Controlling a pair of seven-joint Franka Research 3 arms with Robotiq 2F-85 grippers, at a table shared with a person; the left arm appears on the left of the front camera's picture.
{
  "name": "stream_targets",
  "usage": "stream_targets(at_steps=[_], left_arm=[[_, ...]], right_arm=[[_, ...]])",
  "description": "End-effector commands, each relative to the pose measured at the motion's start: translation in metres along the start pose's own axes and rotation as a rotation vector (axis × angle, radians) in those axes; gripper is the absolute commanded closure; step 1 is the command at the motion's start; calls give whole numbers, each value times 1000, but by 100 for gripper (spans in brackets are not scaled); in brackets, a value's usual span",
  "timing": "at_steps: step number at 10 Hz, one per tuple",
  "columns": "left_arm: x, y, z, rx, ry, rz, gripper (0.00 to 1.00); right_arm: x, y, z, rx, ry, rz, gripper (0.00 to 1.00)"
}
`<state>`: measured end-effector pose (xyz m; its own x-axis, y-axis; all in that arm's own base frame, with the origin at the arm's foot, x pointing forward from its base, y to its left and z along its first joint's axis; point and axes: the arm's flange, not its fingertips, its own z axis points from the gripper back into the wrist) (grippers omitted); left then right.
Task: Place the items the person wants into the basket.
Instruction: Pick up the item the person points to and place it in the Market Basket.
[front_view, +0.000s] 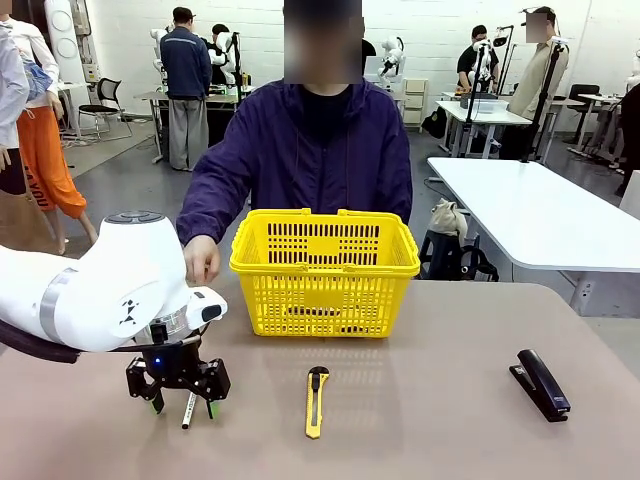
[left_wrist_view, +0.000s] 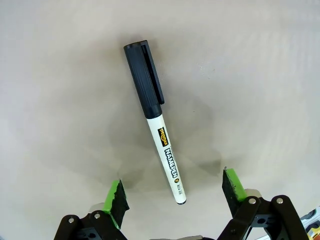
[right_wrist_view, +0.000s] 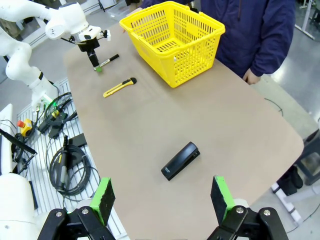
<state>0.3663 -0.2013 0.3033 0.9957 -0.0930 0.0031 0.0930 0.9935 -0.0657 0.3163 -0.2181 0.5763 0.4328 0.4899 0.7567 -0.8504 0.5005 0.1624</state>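
Your left claw (front_view: 183, 403) hangs open over the white marker (left_wrist_view: 154, 120), fingers straddling it (not touching), near the worktop's (front_view: 420, 400) left near corner. Your right claw (right_wrist_view: 162, 200) is open too, high up and back from the stapler (right_wrist_view: 180, 160), tilted toward it. The basket (front_view: 325, 270) sits mid far edge.

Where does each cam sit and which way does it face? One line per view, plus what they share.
Front: between the arms, facing the person across the basket; left gripper shows.
Left wrist: straight down on the marker; green fingertips at bottom.
Right wrist: high above the table, stapler ahead; own fingertips at bottom.
Shared: all three show the marker; front and right wrist share basket, knife, stapler.
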Motion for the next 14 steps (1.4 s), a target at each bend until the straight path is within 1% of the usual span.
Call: stream_targets(at_steps=[1,4,5,6,7,8,10,11,12,14], left_arm=[[-12,-1,-4,44,-29,32,0],[-8,-8,-3,84,-41,16,0],[-8,-9,-2,82,-57,-2,33],[-8,-8,-1,79,-55,-13,60],[-8,-8,-1,79,-52,-16,93],[-8,-9,-1,77,-49,-15,100],[-8,-9,0,76,-48,-15,100],[-7,-8,0,77,-47,-13,95],[-7,-8,1,78,-44,-10,100],[-7,-7,2,82,-42,-7,100]], right_arm=[[-1,-1,-1,7,-32,12,0],[-1,-1,-1,7,-32,12,0],[-1,-1,-1,7,-32,12,0],[-1,-1,-1,7,-32,12,0],[-1,-1,-1,7,-32,12,0],[-1,-1,-1,7,-32,12,0],[-1,-1,-1,7,-32,12,0],[-1,-1,-1,7,-32,12,0],[-1,-1,-1,7,-32,12,0],[-1,-1,-1,7,-32,12,0]])
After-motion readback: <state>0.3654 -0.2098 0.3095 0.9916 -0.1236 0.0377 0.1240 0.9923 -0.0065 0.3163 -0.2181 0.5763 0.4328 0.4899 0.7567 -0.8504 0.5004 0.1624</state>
